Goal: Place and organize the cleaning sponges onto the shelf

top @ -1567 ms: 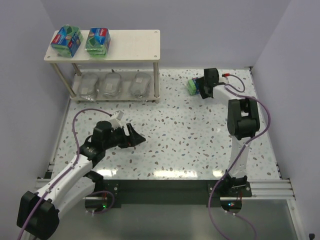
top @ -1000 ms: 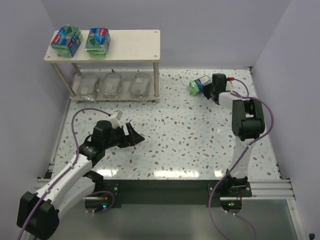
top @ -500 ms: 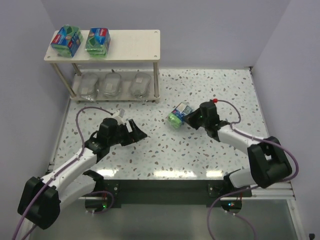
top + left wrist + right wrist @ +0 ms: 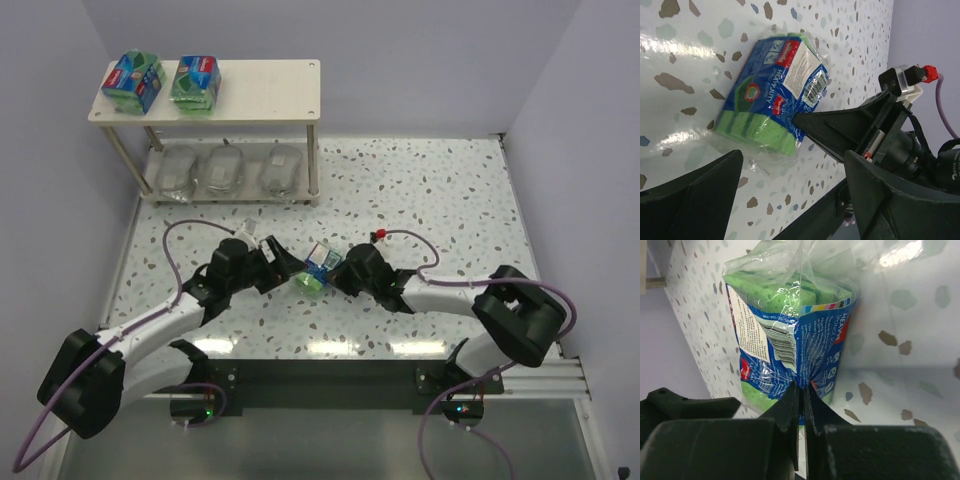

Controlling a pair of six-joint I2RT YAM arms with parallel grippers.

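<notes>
Now the right claw [image 4: 802, 390] is pinching the third green pack [image 4: 312, 272], its jaws clamped together on the blue-red label wrap at the middle of the pack's near side. The pack is sitting low near the front middle of the speckled worktop [image 4: 430, 200], tilted, with one green end pointing toward the left arm; whether it is touching the surface is not clear. The left claw [image 4: 281, 262] is facing it from just beside, jaws standing wide apart, and the pack is lying ahead of the gap without touching either finger. The shelf [image 4: 268, 92] is standing at the far left corner, well apart from both arms. Two green packs [image 4: 133, 80] are resting side by side on the left of its top board, and three silvery scourers [image 4: 223, 168] are lying in a row on the lower board.
</notes>
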